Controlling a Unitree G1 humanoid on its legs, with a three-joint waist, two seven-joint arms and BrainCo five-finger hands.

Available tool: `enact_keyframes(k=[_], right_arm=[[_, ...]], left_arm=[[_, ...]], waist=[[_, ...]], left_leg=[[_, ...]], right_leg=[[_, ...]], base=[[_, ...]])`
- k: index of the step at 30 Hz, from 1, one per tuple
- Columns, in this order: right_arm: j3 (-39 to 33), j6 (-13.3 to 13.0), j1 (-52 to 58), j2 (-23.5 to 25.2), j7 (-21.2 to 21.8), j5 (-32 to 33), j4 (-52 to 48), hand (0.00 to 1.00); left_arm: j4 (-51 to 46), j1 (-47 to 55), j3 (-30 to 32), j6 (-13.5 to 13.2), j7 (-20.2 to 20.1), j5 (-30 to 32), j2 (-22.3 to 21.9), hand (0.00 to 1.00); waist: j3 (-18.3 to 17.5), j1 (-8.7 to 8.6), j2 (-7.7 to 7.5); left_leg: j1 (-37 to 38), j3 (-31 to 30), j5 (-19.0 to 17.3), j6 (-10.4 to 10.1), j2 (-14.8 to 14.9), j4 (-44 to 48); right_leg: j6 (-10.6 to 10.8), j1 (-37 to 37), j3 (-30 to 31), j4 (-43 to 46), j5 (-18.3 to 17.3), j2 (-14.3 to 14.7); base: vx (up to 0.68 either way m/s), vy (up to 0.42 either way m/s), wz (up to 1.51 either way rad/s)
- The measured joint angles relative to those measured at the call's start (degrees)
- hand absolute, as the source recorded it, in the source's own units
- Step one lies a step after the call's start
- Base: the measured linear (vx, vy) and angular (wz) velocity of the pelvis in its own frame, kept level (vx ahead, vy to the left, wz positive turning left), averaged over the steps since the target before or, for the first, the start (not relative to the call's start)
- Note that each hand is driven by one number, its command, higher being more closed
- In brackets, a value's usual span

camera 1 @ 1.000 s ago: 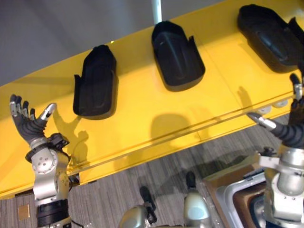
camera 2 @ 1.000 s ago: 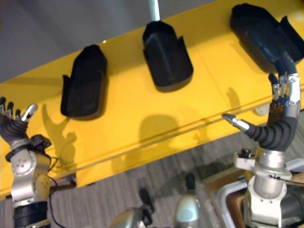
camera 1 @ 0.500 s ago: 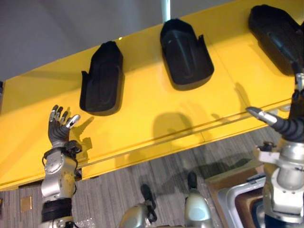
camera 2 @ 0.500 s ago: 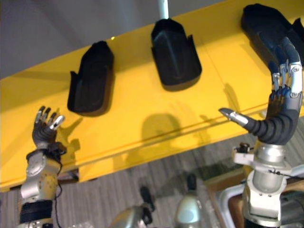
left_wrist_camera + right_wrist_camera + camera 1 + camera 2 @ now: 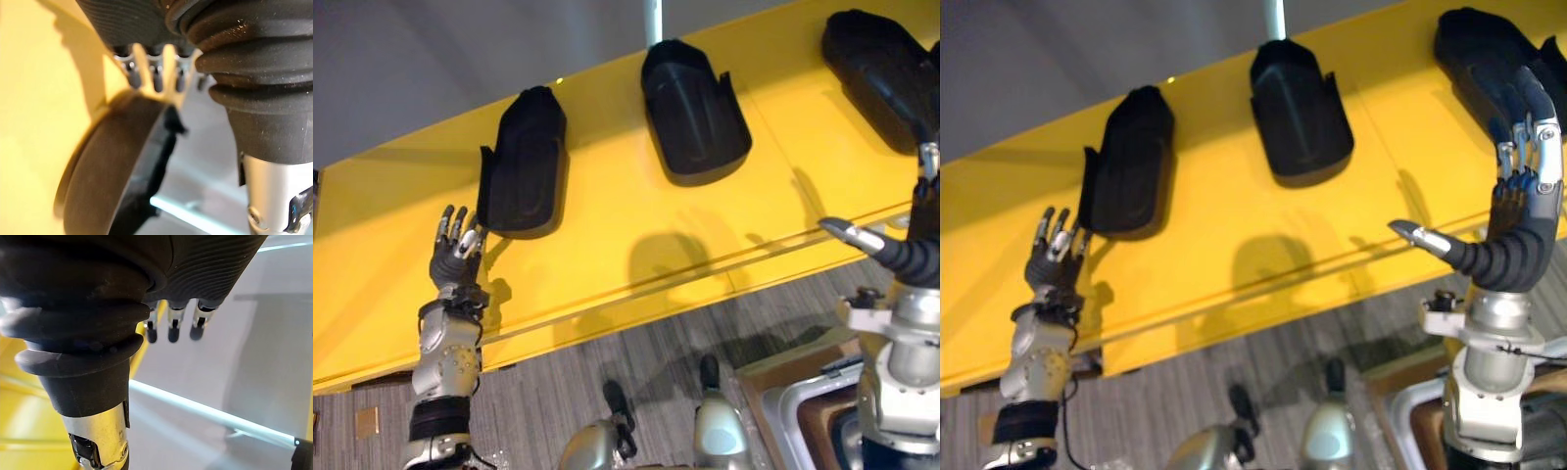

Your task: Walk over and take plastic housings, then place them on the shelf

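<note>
A yellow shelf (image 5: 636,211) runs slantwise under a grey wall (image 5: 411,59), with striped floor (image 5: 548,401) below its front edge and a pale post (image 5: 653,18) rising behind it. Three black plastic housings lie on the shelf, well apart: the left housing (image 5: 522,162), the middle housing (image 5: 695,110) and the right housing (image 5: 876,73), whose right side is cut off by the edge of the view.

The left hand (image 5: 456,262) is raised over the shelf with its fingers straight and slightly spread, holding nothing. Its fingertips stand just beside the near left corner of the left housing. The left wrist view shows that housing's rounded rim (image 5: 117,166) close past the fingers, but whether they touch it cannot be told.

The right hand (image 5: 1516,235) is also upright and empty, fingers straight and together, thumb stretched out sideways. Its fingertips overlap the right housing from the head camera, contact unclear. In its own wrist view the fingers (image 5: 172,328) hang free against the wall.
</note>
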Motion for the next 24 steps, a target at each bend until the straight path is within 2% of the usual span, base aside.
enact_keyframes(k=[4, 10, 13, 17, 22, 24], right_arm=[[0.2, -0.2, -0.2, 0.0, 0.1, 0.0, 0.1, 0.00], [0.5, -0.2, 0.0, 0.0, 1.1, 0.0, 1.8, 0.00], [0.6, -0.2, 0.3, 0.0, 1.2, 0.0, 1.8, 0.00], [0.6, -0.2, 1.1, 0.0, 1.2, 0.0, 1.8, 0.00], [1.2, -0.2, 1.3, 0.0, 1.2, 0.0, 1.8, 0.00], [1.5, -0.2, 1.4, 0.0, 1.3, 0.0, 1.8, 0.00]], left_arm=[[0.0, 0.3, -0.9, 0.2, -2.0, -2.3, 0.0, 0.00], [-2.4, 2.3, -5.3, 2.3, -6.0, -3.9, -0.1, 0.00], [-2.5, 2.3, -5.6, 3.0, -6.5, -3.9, -0.1, 0.00], [-2.3, 2.3, -6.6, 3.2, -6.6, -3.8, -0.1, 0.00], [-2.5, 2.4, -6.9, 2.9, -6.2, -3.8, -0.1, 0.00], [-2.5, 2.5, -6.9, 2.0, -4.9, -3.7, -0.2, 0.00]], waist=[[0.0, -0.09, -0.04], [-0.1, -0.51, -0.20], [-0.1, -1.30, -0.23], [-0.2, -1.50, -0.31], [-0.8, -1.51, -1.13], [-0.9, -1.51, -1.45]], left_leg=[[0.1, 0.3, 0.0, 0.0, 0.0, 0.0], [1.3, 1.3, 0.0, 0.0, 0.0, -0.6], [1.4, 1.3, 0.0, 0.0, 0.0, -0.6], [2.1, 1.4, 0.0, 0.0, 0.1, -0.8], [2.0, 1.4, 0.0, -0.1, 0.2, -0.8], [2.0, 1.3, 0.0, -0.1, 0.1, -0.8]], right_leg=[[0.1, 0.0, 0.2, 0.0, 0.1, 0.0], [0.2, 0.3, 1.2, 0.0, 0.1, 0.0], [0.3, 0.4, 1.2, 0.0, 0.2, 0.0], [0.3, 1.3, 1.1, -0.4, 0.2, 0.0], [0.4, 1.3, 1.1, -0.8, 0.3, 0.0], [0.4, 1.3, 1.1, -0.8, 0.3, 0.0]], base=[[0.00, 0.000, -0.01], [0.00, -0.004, -0.09], [0.00, 0.000, 0.00], [0.00, 0.000, 0.00], [0.00, 0.000, 0.00], [0.00, 0.000, 0.00]])
